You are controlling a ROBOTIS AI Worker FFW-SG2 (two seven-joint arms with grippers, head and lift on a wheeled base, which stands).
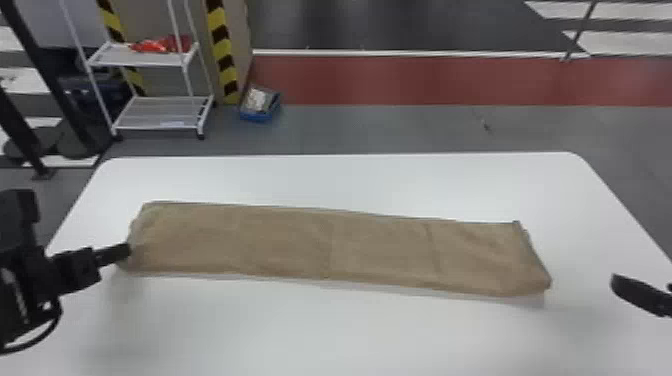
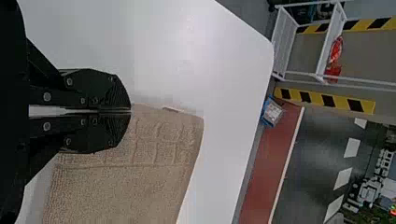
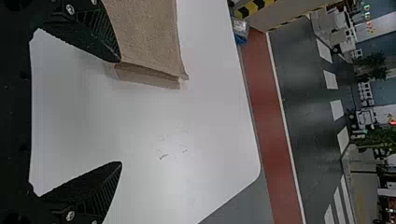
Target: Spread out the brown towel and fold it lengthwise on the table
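Evidently, the work is shown with the towel already in a long, narrow strip. The brown towel lies across the white counter, running from near its left edge toward its right edge; the left end sits a little closer to the far edge than the right end does. Faint creases cross the strip, and at its right end the layered hem is visible.

The left gripper is at the towel's left end, near the counter's left edge, its two fingers pressed together with the cloth pinched at their tips (the left wrist view shows them meeting at the towel's border).

The right gripper is over the counter's right side, beyond the towel's right end; its fingers stand wide apart, with nothing between them but a view of the bare counter surface.

Beyond the counter's far left corner, on the floor, stands a white rack with red items on its upper shelf. A blue box rests to the right of the rack.
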